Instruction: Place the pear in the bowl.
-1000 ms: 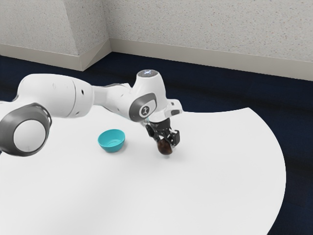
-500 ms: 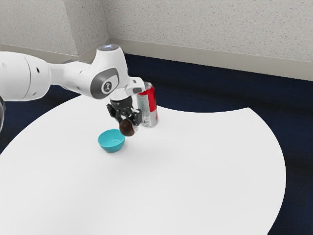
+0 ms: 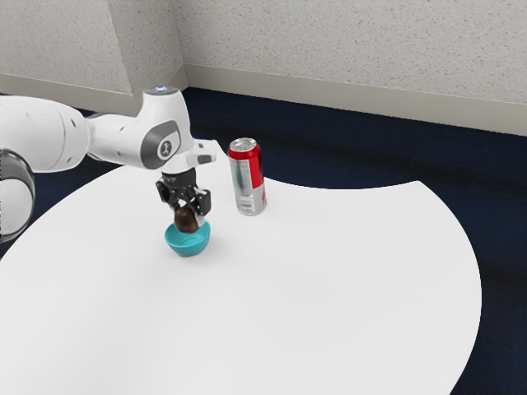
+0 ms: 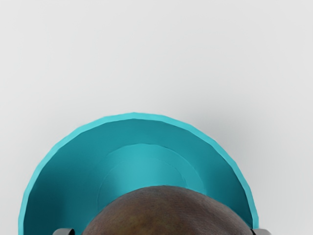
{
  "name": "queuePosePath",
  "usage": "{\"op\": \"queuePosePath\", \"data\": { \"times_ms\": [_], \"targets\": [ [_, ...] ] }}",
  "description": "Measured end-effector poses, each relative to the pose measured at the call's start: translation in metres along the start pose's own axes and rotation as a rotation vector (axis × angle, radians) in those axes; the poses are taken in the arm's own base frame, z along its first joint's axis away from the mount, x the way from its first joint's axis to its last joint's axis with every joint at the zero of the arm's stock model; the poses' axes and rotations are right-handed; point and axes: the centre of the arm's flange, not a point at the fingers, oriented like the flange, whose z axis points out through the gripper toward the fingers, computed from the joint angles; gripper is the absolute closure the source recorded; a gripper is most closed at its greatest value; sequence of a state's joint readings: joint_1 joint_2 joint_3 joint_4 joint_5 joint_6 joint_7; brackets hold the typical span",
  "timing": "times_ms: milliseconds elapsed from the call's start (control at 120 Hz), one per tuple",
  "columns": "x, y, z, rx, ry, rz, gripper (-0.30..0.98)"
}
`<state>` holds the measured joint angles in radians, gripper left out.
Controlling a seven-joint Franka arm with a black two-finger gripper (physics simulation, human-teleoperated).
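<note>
My gripper [image 3: 188, 212] is over the turquoise bowl [image 3: 188, 244] in the exterior view, pointing down and shut on the dark brown pear [image 3: 186, 220]. The pear's lower part overlaps the bowl's far rim in that view; whether they touch I cannot tell. In the wrist view the pear [image 4: 168, 213] covers part of the bowl [image 4: 142, 166], whose inner floor shows beyond it. Small bits of the gripper's fingertips [image 4: 161, 232] flank the pear.
A red and silver can [image 3: 249, 177] stands upright behind the bowl, toward the exterior view's right. The round white table [image 3: 329, 280] has its curved edge at the exterior view's right.
My arm has carried the pear toward the exterior view's left, first up and across, then down over the bowl. The can, earlier hidden behind the arm, has come into sight.
</note>
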<state>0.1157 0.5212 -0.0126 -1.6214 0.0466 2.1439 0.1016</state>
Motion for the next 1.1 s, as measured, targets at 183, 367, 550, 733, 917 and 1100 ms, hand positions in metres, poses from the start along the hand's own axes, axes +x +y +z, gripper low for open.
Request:
{"op": "queuePosePath", "data": {
  "times_ms": [183,367,550,733,917,1100],
  "targets": [
    [0.004,0.0,0.019,-0.02,-0.026,0.024,0.22],
    [0.004,0.001,0.008,-0.026,-0.015,0.052,0.09],
    [-0.013,0.007,-0.078,-0.032,0.031,0.06,0.04],
    [-0.029,0.01,-0.124,-0.036,0.035,0.054,0.02],
    [-0.04,0.004,-0.142,-0.057,0.012,0.022,0.01],
    [-0.069,0.011,-0.212,-0.04,0.022,0.014,0.0]
  ]
}}
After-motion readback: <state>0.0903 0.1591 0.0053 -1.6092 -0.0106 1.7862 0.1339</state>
